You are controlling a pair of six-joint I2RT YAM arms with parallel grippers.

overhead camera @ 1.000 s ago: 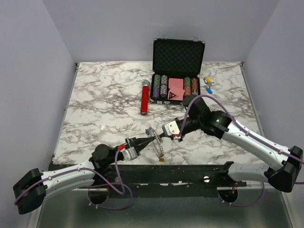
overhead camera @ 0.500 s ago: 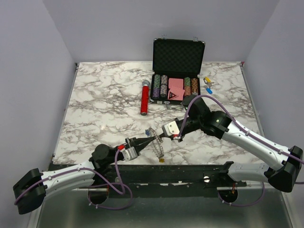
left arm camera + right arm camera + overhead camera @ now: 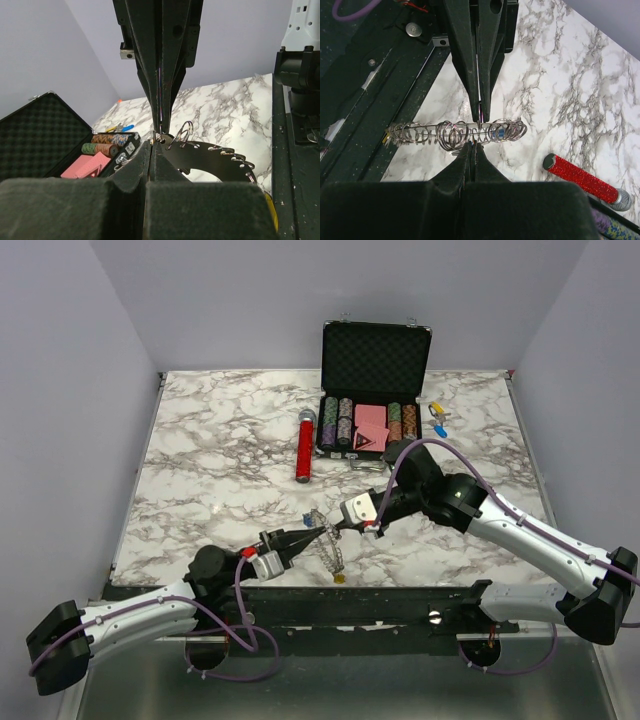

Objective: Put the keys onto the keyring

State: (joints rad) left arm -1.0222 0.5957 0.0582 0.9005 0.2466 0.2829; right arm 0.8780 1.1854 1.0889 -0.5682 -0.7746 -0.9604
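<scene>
Top external, lower centre of frame: left end effector [image 3: 316,533] and right end effector [image 3: 334,527] tip to tip. Both clamped shut, each apparently nipping the thin wire of the keyring [image 3: 329,546]. Keyring up off the surface [image 3: 200,460], very near its front edge, with keys [image 3: 337,560] dangling below the tips. Small yellow bit [image 3: 340,578] right at that edge.

Right wrist: ring edge-on, a row of loops across mid-frame. Own tips shut just under it, other arm's tips shut from above. Left wrist: same meeting point at mid-frame, ring fanning off to the right. Can't tell if a loose key sits between the tips, too small.

Likely trouble from here:
- Slip. Thin round wire, narrow tips, key weight hanging off to one side, so could rotate or slide out of the pinch. Would prob. land on or past the front edge, onto the black frame [image 3: 400,598], awkward to recover.
- Tip clash. Both sets of tips nearly touching, so a small misalignment could lever the wire loose.
- Opposed pull. Two clamps on one wire, so uneven motion could bend the ring or yank it from one side.
- Swing. Dangling keys could sway and hide the contact point from both wrist views.

Red cylinder [image 3: 304,447] and chip case [image 3: 375,355], upper centre, well apart: no hazard.
</scene>
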